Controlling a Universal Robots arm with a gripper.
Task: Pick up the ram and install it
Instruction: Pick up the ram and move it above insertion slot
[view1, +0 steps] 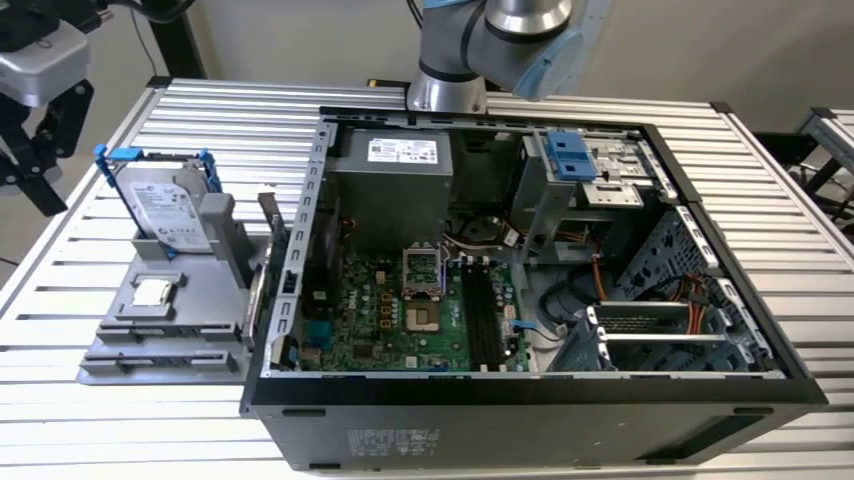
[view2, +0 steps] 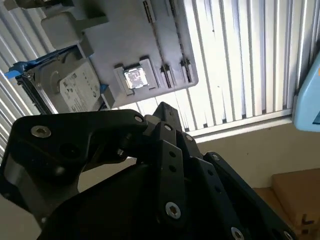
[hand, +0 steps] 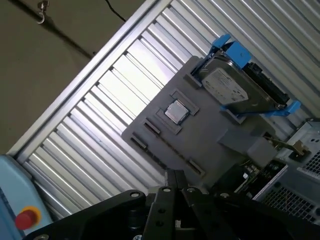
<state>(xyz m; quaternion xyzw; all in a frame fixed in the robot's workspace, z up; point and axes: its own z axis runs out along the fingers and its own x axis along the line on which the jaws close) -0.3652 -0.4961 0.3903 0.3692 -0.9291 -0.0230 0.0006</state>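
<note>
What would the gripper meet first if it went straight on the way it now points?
The gripper would most likely meet the grey parts holder near its slotted edge; depth is unclear, so the slatted table beside it is possible.

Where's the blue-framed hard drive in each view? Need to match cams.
Exterior view: hard drive propped in the grey holder, exterior view's left of the case.
Second wrist view: drive at the holder's end.
First wrist view: drive at the holder's end.
Shared landmark: square silver chip on the holder.
</note>
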